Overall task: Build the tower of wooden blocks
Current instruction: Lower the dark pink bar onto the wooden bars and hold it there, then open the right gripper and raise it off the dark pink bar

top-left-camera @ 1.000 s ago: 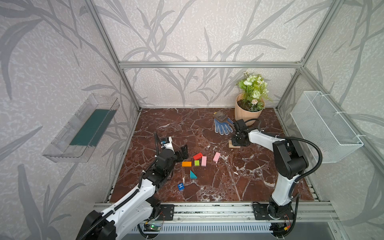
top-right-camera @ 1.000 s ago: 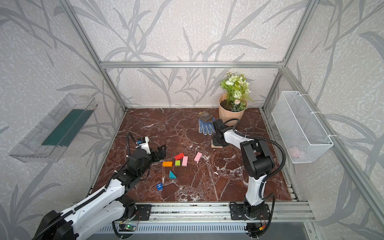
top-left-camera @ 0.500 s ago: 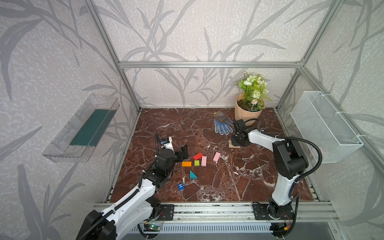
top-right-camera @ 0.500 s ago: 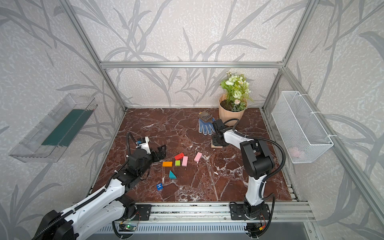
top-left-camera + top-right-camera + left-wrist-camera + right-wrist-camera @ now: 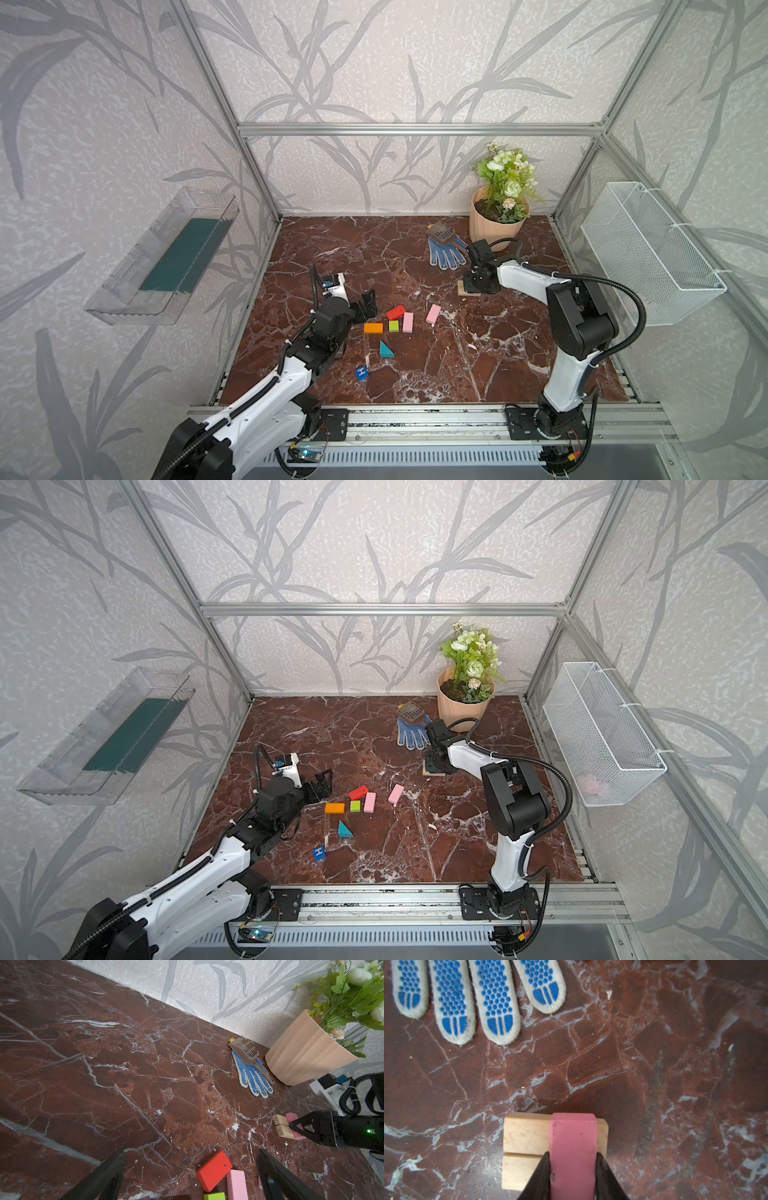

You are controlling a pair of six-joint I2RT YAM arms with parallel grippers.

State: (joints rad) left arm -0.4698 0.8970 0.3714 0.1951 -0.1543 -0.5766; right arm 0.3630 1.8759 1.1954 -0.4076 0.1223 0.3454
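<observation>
Right hand (image 5: 573, 1156): I am gripping a pink block (image 5: 573, 1136) by its long sides, my fingers narrow around it.
Pink block: it is lying crosswise over two tan bars (image 5: 525, 1136), which are sitting side by side on the desk (image 5: 654, 1064), near a glove (image 5: 467, 997).
Left hand (image 5: 191, 1153): I am holding it wide and empty, well above the desk near the red block (image 5: 214, 1169).
Loose blocks: the orange block (image 5: 373, 328), lime cube (image 5: 393, 326), two other pink blocks (image 5: 407, 322), teal wedge (image 5: 385, 350) and blue cube (image 5: 362, 372) are lying well apart from the bars.
</observation>
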